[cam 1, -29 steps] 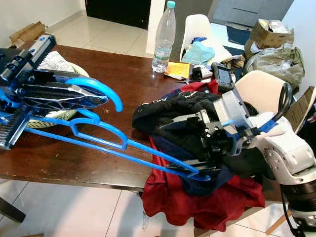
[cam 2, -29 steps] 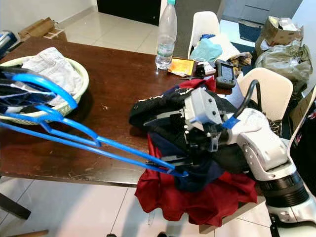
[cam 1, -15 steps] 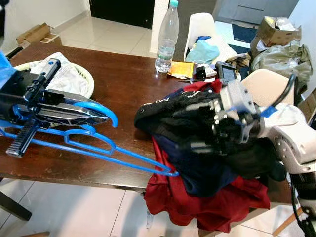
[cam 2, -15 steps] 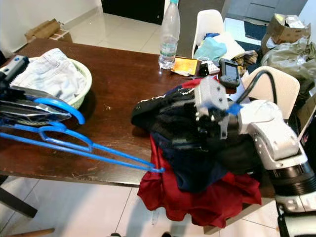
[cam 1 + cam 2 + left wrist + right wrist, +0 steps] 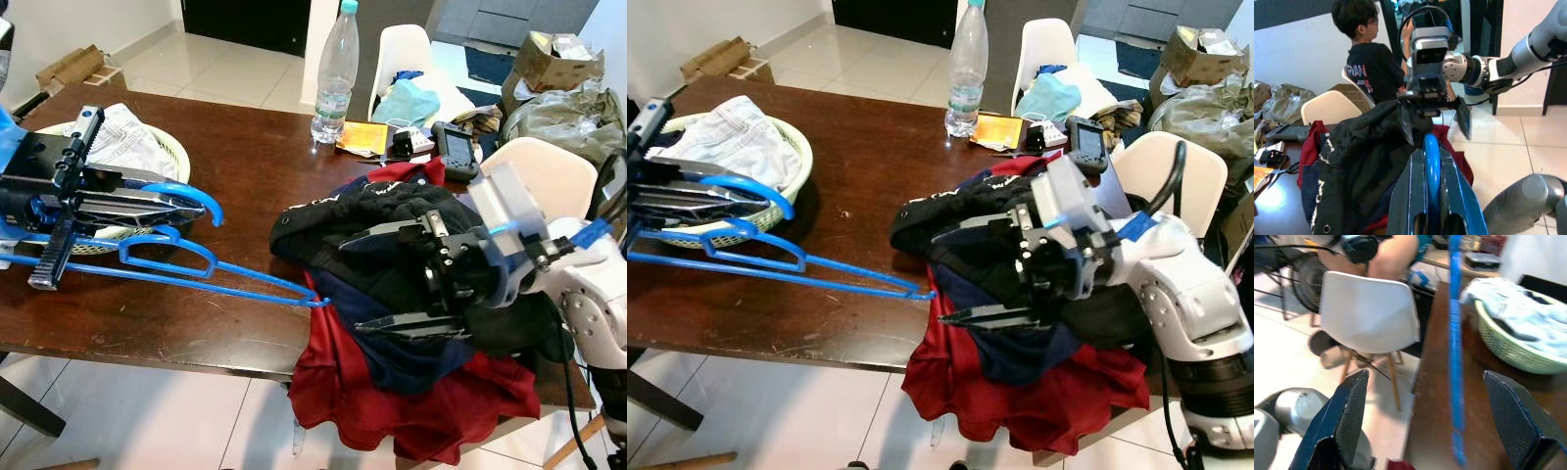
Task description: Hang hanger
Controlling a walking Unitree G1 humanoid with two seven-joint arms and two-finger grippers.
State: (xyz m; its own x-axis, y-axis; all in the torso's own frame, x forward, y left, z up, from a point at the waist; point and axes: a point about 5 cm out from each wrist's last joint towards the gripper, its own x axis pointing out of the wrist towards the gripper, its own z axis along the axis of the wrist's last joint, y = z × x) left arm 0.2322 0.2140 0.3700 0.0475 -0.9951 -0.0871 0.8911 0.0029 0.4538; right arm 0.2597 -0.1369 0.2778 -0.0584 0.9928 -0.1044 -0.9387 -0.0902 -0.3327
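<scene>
The blue hanger (image 5: 186,257) is held at its hook end by the left gripper (image 5: 147,203), whose fingers are pressed together on the hook, over the table's (image 5: 245,166) left edge beside the green basket (image 5: 789,147) of folded laundry. The grip at the hook appears chosen to leave the shoulders and bar free; the far tip of the hanger reaches out across the dark wood toward the front edge and ends just beside the heap of clothes (image 5: 392,294).

The right gripper (image 5: 392,279) hovers above that heap with its fingers spread wide and nothing between them. In the right wrist view the hanger's blue bar (image 5: 1455,357) runs straight down the gap between the two fingers (image 5: 1349,416) without touching either, so the gripper is lined up on the hanger, not gripping it.

The heap, dark garments over a red one, sits at the table's front right corner and spills over the edge toward the floor. A water bottle (image 5: 331,69), an orange packet (image 5: 359,137) and small electronics (image 5: 451,152) stand along the far edge, well apart from the work. A white chair (image 5: 534,176) stands behind the heap. In the left wrist view a person (image 5: 1369,61) in a dark shirt sits nearby.

Judgement: the hanger is carried but not yet hung; no rail or hook to receive it can be made out.
</scene>
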